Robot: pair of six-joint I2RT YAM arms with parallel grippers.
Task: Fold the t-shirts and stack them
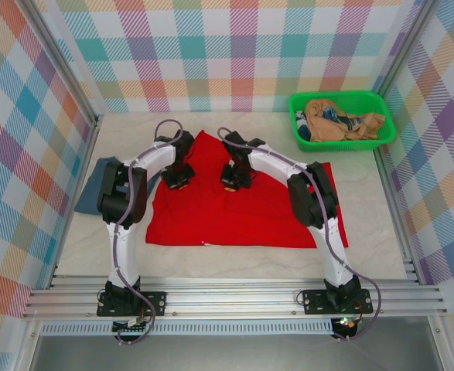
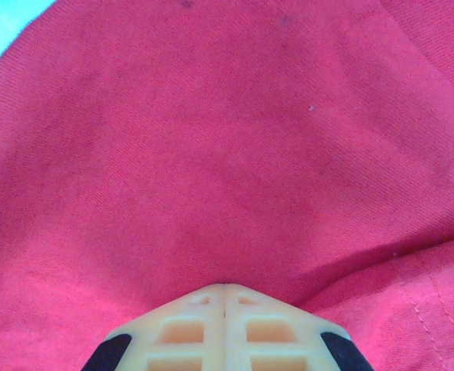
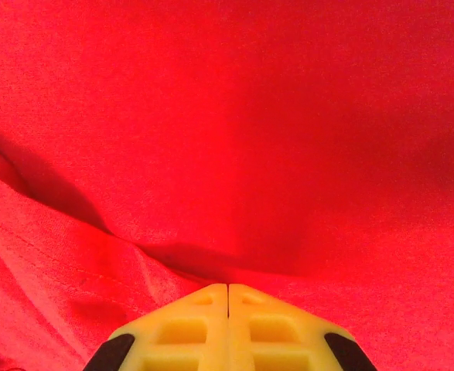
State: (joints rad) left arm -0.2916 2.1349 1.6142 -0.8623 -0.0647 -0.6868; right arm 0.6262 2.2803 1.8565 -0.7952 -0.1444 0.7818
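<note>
Off the left edge of the red t-shirt (image 1: 242, 212), the slate-blue t-shirt (image 1: 93, 189) lies folded on the bench (image 1: 366, 224), partly under the left arm. It is apart from the fold in hand, and the left arm is the nearer one to it.

The red t-shirt lies spread across the middle of the bench with its long axis running left to right. The left fingers (image 1: 176, 178) sit on its far-left part. In the wrist view they (image 2: 184, 328) are pressed together, and red cloth rises straight off their tips, so they seem to pinch it.

Just to their right, the right fingers (image 1: 234, 179) sit on the far middle of the shirt. They (image 3: 184, 328) are also pressed together on red cloth, with a crease running out to one side. Between the two pairs, the shirt's far edge runs out to a point.

Most of the free cloth lies on the near side of both pairs, towards the arm bases. By my judgement the fold has to travel that way, both arms moving level so the far edge comes down parallel to the near hem.

Beyond the red t-shirt's far-right corner stands a green basket (image 1: 335, 94) holding tan cloth.
</note>
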